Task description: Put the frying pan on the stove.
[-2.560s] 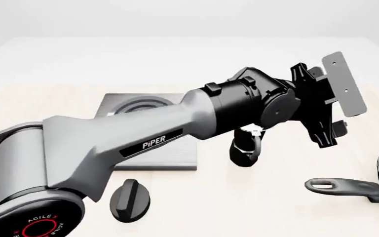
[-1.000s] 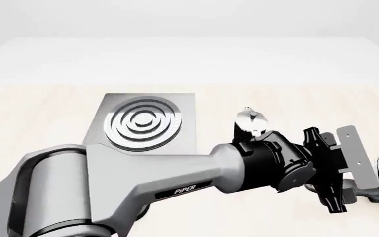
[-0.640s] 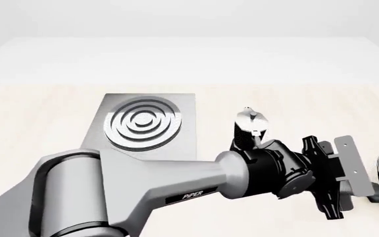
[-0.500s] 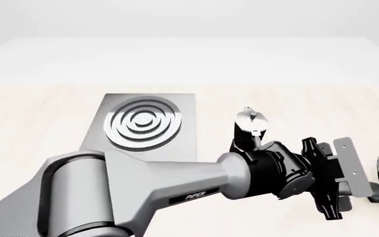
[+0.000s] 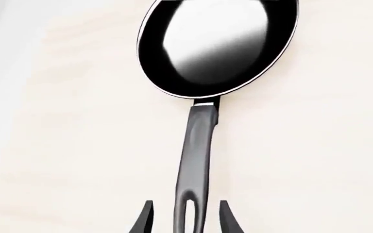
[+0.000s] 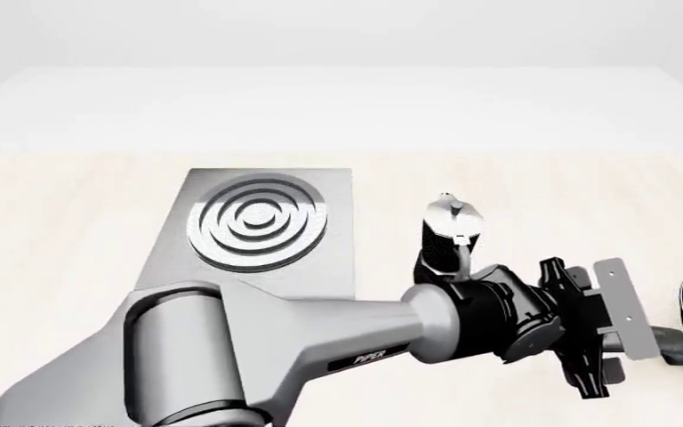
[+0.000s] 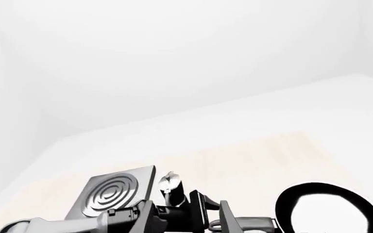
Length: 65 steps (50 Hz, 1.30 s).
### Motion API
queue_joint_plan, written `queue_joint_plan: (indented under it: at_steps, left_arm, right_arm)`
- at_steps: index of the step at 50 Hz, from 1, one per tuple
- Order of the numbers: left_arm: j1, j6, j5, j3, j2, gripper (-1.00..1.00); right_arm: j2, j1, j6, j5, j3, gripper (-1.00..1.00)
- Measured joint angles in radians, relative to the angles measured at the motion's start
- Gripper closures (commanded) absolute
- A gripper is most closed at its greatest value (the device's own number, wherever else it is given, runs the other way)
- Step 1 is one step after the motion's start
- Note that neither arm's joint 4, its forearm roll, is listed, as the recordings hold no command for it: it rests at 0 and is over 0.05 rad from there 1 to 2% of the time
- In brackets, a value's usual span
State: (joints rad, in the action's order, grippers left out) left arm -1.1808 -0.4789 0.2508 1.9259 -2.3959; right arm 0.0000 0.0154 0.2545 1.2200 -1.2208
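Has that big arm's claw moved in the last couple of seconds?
Yes. The left gripper has dropped from above the moka pot to table level right of it, its fingers now straddling the pan handle's end.

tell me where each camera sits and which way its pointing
Left wrist: behind the left hand, looking along the frying pan; both fingertips show beside the handle's slotted end.
Front: above and behind, looking down the table at the stove, with the left arm across it.
Right wrist: held high, overlooking the whole table.
Pan and stove appear in both.
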Motion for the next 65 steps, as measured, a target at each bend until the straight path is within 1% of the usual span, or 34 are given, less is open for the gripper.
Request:
queue_joint_plan:
  at_steps: [18, 42, 43, 47, 53, 65]
  left_arm:
    - [0.013, 0.007, 0.004, 0.056, -0.070, -1.00]
    - [0.024, 0.027, 0.017, 0.152, -0.176, -1.00]
    - [0.024, 0.028, 0.018, 0.156, -0.179, 1.00]
    - [0.024, 0.030, 0.018, 0.164, -0.190, 1.00]
    - [0.022, 0.019, 0.012, 0.148, -0.178, 1.00]
    - [0.030, -0.004, 0.004, 0.047, -0.087, 1.00]
  right_arm:
    - [0.000, -0.004, 0.003, 0.000, -0.002, -1.00]
    - [0.000, -0.008, 0.016, 0.000, 0.002, -1.00]
    - [0.000, -0.009, 0.016, 0.000, 0.002, -1.00]
    - [0.000, -0.009, 0.017, 0.000, 0.002, -1.00]
    - [0.000, -0.010, 0.015, 0.000, 0.001, -1.00]
    - [0.000, -0.010, -0.003, 0.000, -0.004, -1.00]
